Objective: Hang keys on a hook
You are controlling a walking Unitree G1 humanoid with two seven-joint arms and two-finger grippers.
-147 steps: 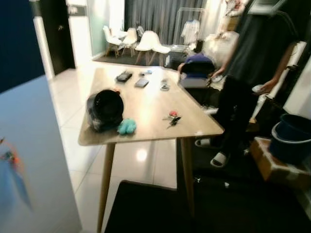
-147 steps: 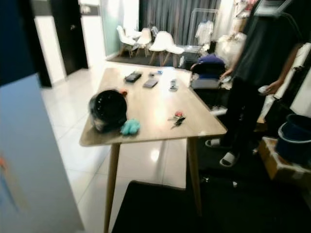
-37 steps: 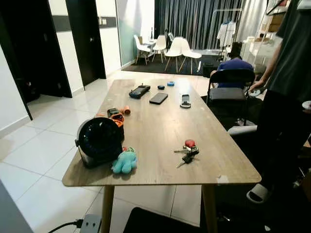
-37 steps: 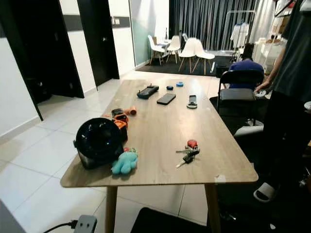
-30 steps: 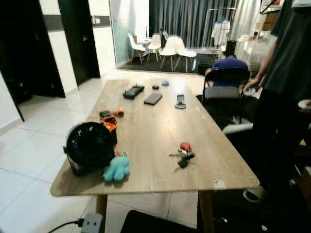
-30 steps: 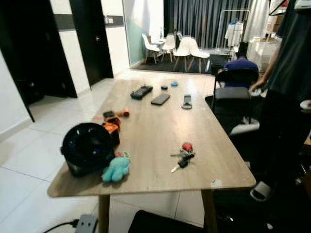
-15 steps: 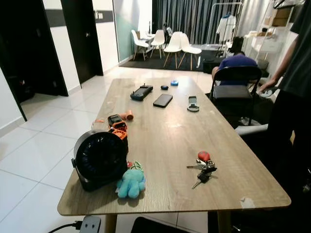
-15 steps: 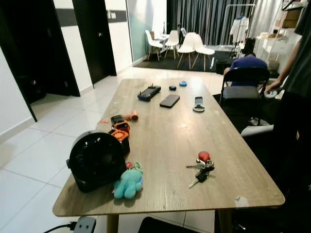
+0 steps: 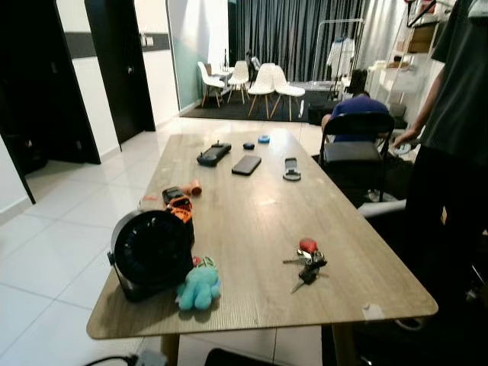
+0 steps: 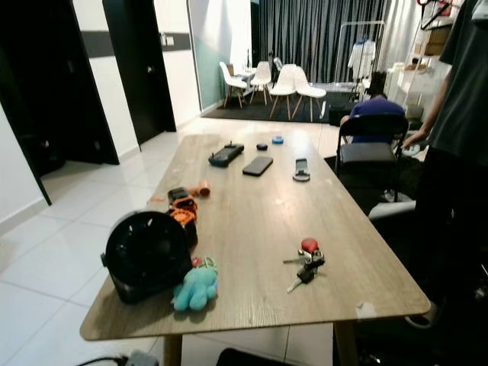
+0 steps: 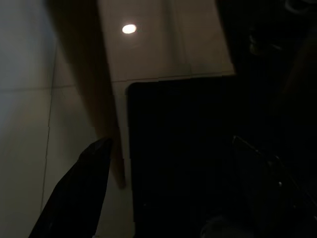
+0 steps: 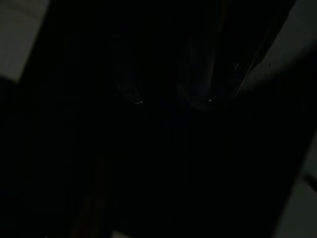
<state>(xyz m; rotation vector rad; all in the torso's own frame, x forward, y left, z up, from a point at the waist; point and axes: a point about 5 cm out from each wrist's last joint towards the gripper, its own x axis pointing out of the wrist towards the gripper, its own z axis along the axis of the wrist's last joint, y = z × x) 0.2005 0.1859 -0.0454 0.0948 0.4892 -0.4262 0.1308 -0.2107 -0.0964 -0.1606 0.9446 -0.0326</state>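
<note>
A bunch of keys (image 9: 306, 263) with a red tag lies on the wooden table (image 9: 252, 221), near its front right corner. My left gripper (image 11: 171, 140) hangs low over pale floor tiles and a dark mat, open, with one black finger (image 11: 79, 193) plain and the other faint. The right wrist view is almost black, and my right arm hangs idle in the shade.
A black fan (image 9: 150, 254) and a teal plush toy (image 9: 198, 286) sit at the table's front left. A phone (image 9: 246, 165), a controller (image 9: 213, 154) and small items lie farther back. A person (image 9: 450, 152) stands at the right, by a chair (image 9: 354, 145).
The whole picture has shifted as the camera moved and steadied on the table. The keys and other things on the table lie where they were.
</note>
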